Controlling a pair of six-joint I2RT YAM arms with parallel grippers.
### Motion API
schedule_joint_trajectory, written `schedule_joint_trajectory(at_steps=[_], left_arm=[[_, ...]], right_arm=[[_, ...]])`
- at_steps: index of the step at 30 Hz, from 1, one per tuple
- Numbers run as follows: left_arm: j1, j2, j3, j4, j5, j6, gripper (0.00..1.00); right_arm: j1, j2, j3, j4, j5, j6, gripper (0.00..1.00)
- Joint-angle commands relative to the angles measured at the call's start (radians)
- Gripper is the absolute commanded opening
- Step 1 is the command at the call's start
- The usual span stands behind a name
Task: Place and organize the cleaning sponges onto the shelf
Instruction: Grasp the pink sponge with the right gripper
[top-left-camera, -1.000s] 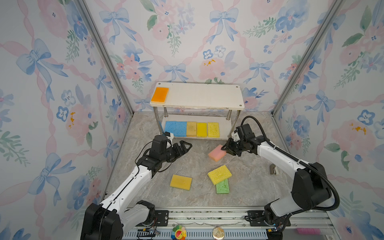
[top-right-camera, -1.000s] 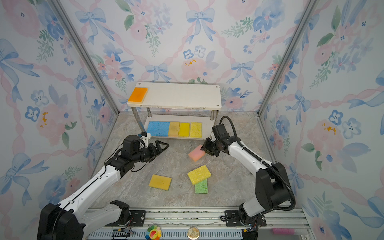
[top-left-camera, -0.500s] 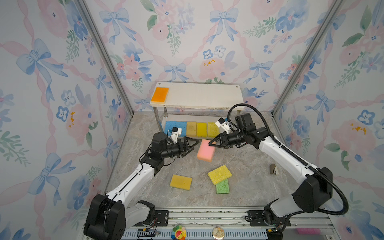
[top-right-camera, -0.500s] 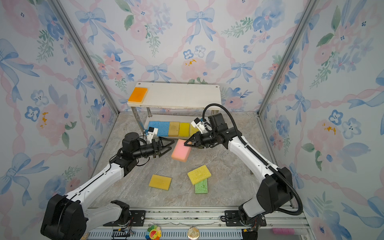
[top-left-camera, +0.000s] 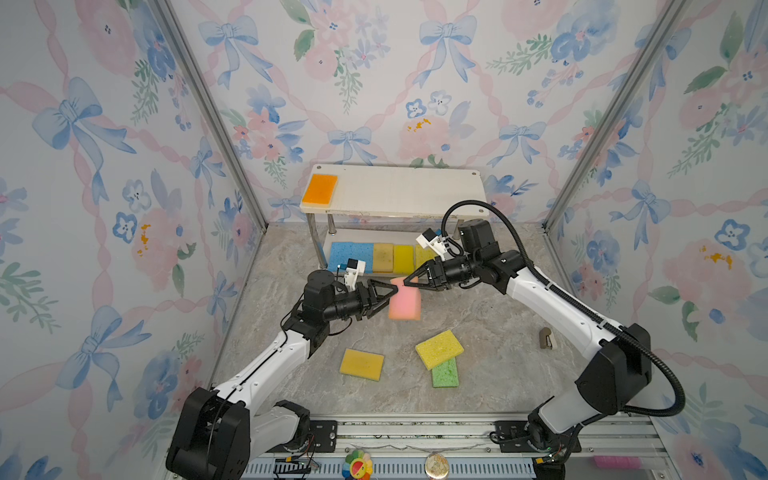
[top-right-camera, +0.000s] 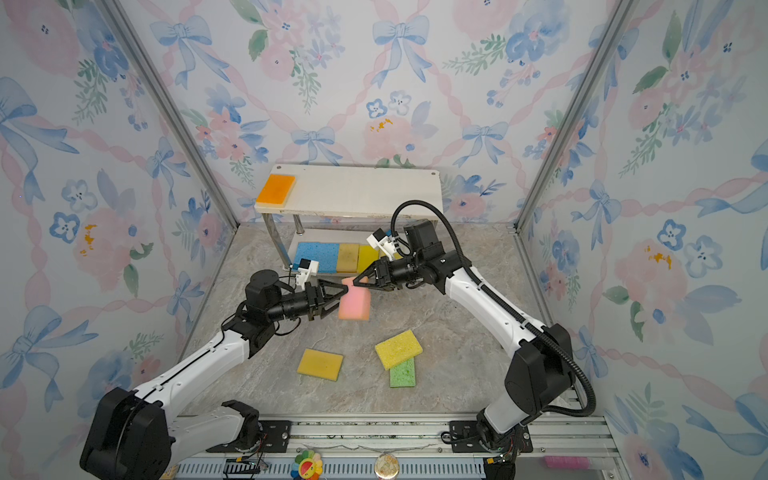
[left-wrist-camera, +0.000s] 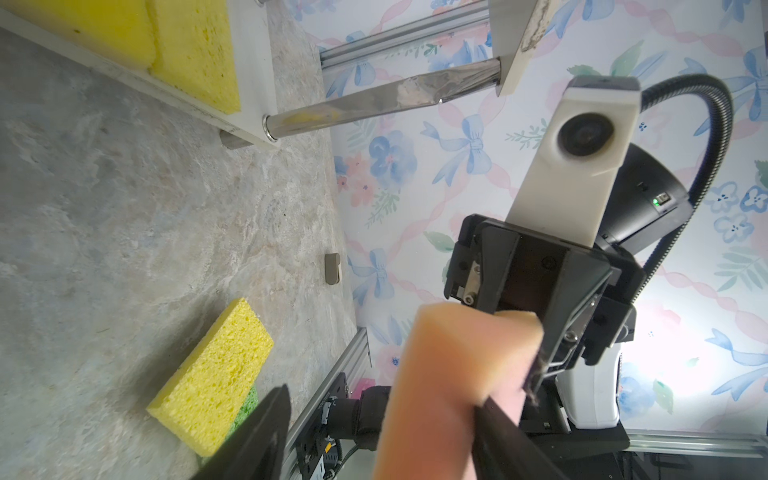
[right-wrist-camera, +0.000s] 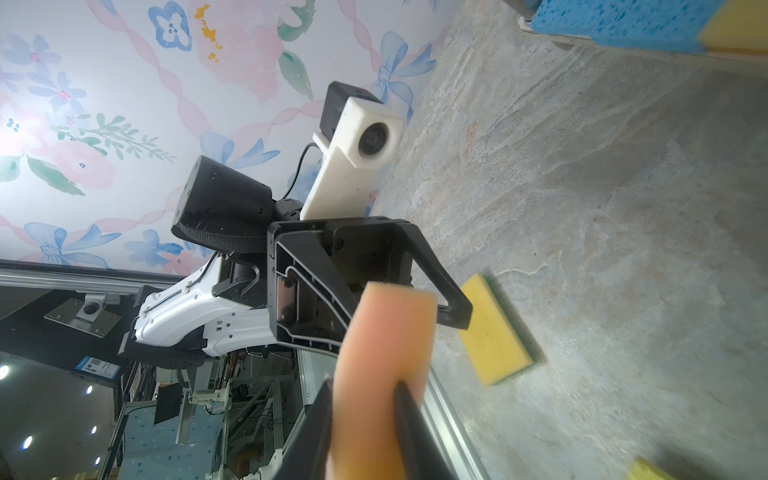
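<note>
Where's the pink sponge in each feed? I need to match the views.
Top view: pink sponge at centre, in midair before the shelf.
Top view: pink sponge just left of centre.
Left wrist: lower middle, close up.
Right wrist: lower middle, close up.
Shared landmark: the shelf; its lower board shows with yellow sponges in the left wrist view, blue sponges in the right.
</note>
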Motion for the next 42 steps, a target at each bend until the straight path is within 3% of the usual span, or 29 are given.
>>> schedule_joint_trajectory(at_steps=[1, 4, 8, 12, 17, 20, 26, 32, 42], left_arm=[[-0.012, -0.032, -0.018, 0.083, 0.005, -0.035, 0.6], [-0.013, -0.037, -0.035, 0.115, -0.001, -0.057, 0.56], [-0.013, -0.037, -0.046, 0.162, 0.001, -0.088, 0.74], [-0.013, -0.042, -0.039, 0.176, 0.01, -0.096, 0.77], [-0.013, -0.043, -0.036, 0.186, 0.01, -0.101, 0.58], [-0.012, -0.049, -0.035, 0.19, 0.002, -0.102, 0.43], [-0.006, -0.055, -0.042, 0.192, -0.028, -0.095, 0.2], [0.039, -0.084, -0.067, 0.191, -0.131, -0.087, 0.18], [0.043, -0.116, -0.03, 0.088, -0.239, -0.006, 0.18]], right_arm=[[0.014, 0.019, 0.044, -0.011, -0.014, -0.016, 0.25], [0.014, 0.03, 0.054, -0.048, 0.005, -0.039, 0.25], [0.016, 0.037, 0.037, -0.015, 0.002, -0.017, 0.25], [0.016, 0.035, 0.013, 0.097, -0.012, 0.054, 0.24], [0.017, 0.037, 0.019, 0.12, -0.016, 0.094, 0.25], [0.017, 0.037, 0.025, 0.1, -0.01, 0.088, 0.3], [0.018, 0.027, 0.126, -0.207, 0.161, -0.051, 0.58], [0.029, -0.049, 0.182, -0.465, 0.475, -0.058, 0.65], [0.187, -0.017, 0.241, -0.423, 0.528, 0.102, 0.6]])
